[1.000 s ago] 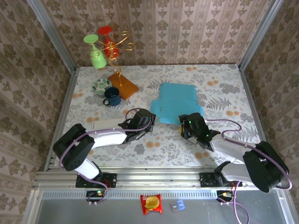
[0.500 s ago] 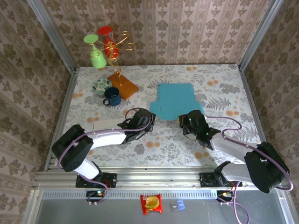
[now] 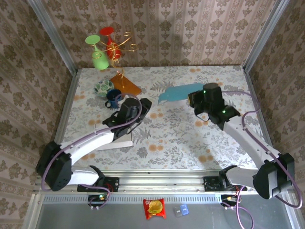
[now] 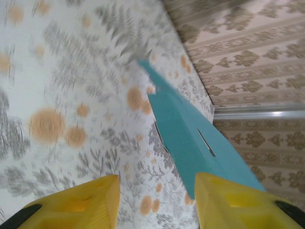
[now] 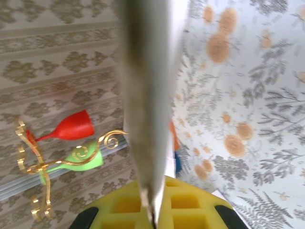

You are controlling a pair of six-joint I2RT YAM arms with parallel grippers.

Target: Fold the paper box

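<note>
Teal paper box (image 3: 177, 93); yellow fingers (image 4: 233, 204); table (image 3: 171, 136) orange/grey floral; mug (image 3: 112, 96) prob. dark blue.

A flowery table (image 3: 176, 138) sits under the right pincer (image 3: 192, 99). Brown patterned wallpaper (image 3: 200, 33) covers the walls beyond it.
</note>
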